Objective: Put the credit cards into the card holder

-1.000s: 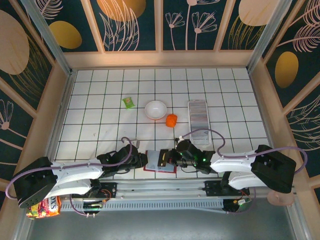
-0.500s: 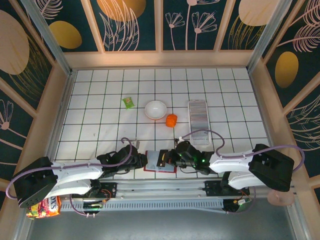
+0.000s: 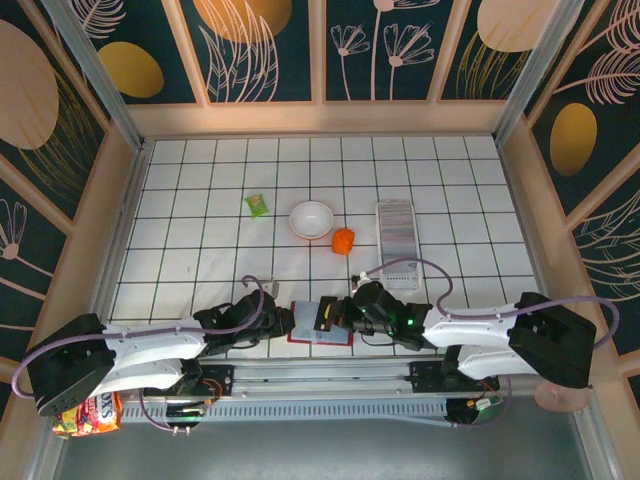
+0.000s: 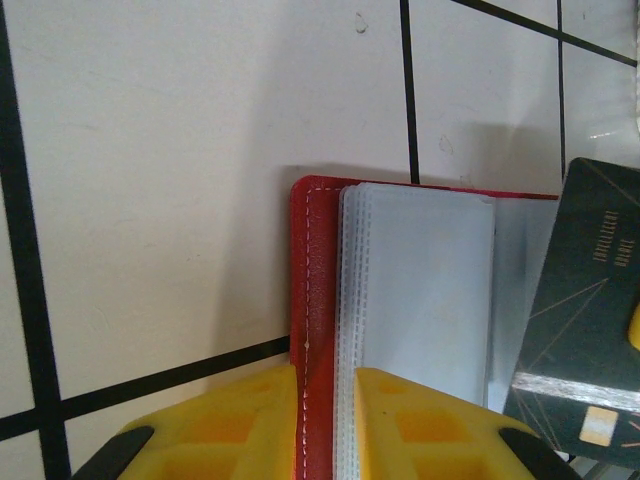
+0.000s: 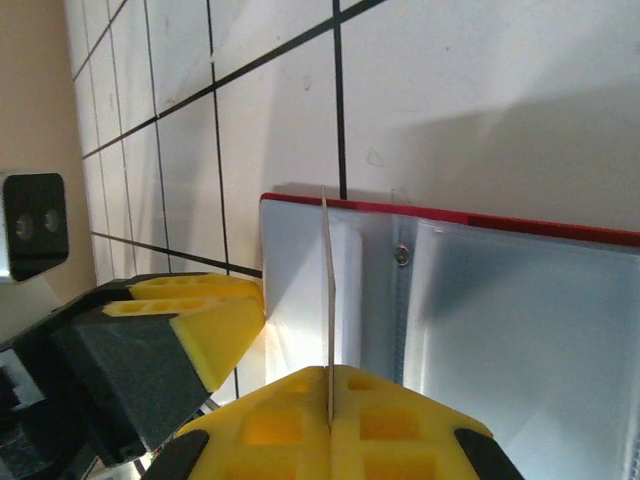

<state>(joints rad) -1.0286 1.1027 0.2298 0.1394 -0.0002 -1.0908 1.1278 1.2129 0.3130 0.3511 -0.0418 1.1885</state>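
Card in hand: the dark card (image 4: 580,330), one of the credit cards, stands on edge over the open card holder (image 4: 420,290). We judge it light, stiff and slick, and thin enough to bow if pushed in crooked.
Where to hold it: by the flat faces near one short end, so the leading edge stays free to enter a sleeve. It is held now near the middle of a long side.
Right jaws: pressed together on the dark card, whose thin edge rises straight out from between the pads in the right wrist view.
Card holder: it lies open at 6 o'clock on the surface (image 3: 200,200), just ahead of the arm bases and between the two wrists. We expect the red cover to be soft and the clear sleeves floppy. It looks light enough to slide unless pinned.
Left jaws: nearly together, but not yet closed on the holder's cover and sleeve edges on its 9 o'clock side.
Remaining credit cards (image 3: 397,225): a silvery ribbed row in the clear tray (image 3: 397,274), toward 1 o'clock from the holder and well apart from it.
Further out: a white bowl (image 3: 312,219) at 12 o'clock from the holder, an orange object (image 3: 343,241) just beside the bowl, and a green packet (image 3: 258,205) toward 11 o'clock.
Change from a second ago: the right arm's rear housing sits slightly further toward 3 o'clock. The holder, the left arm and the tray look unmoved, and both pairs of jaws look the same.
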